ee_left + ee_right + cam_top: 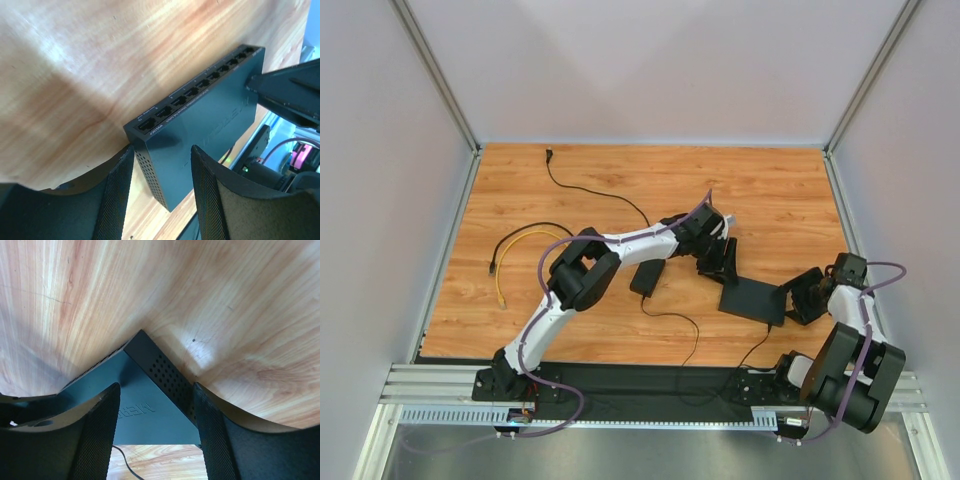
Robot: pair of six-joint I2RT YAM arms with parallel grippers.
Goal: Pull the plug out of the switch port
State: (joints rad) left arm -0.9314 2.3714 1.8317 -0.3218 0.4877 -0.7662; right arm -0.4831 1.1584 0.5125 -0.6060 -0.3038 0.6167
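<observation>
The switch point(753, 299) is a flat black slab lying right of the table's middle. In the left wrist view the switch point(210, 115) shows a row of ports along its back edge, and no plug sits in any port I can see. My left gripper point(717, 264) is open at the switch's left end, its jaws point(162, 155) straddling a corner. My right gripper point(801, 298) is open at the switch's right end, its jaws point(156, 390) straddling the other corner of the switch point(145, 410). A yellow cable point(504, 262) with plugs lies loose at far left.
A small black adapter brick point(647, 277) with thin cables lies left of the switch. A black cable point(588, 189) runs toward the back left. Grey walls surround the wooden table point(780, 200). An aluminium rail point(430, 385) runs along the near edge.
</observation>
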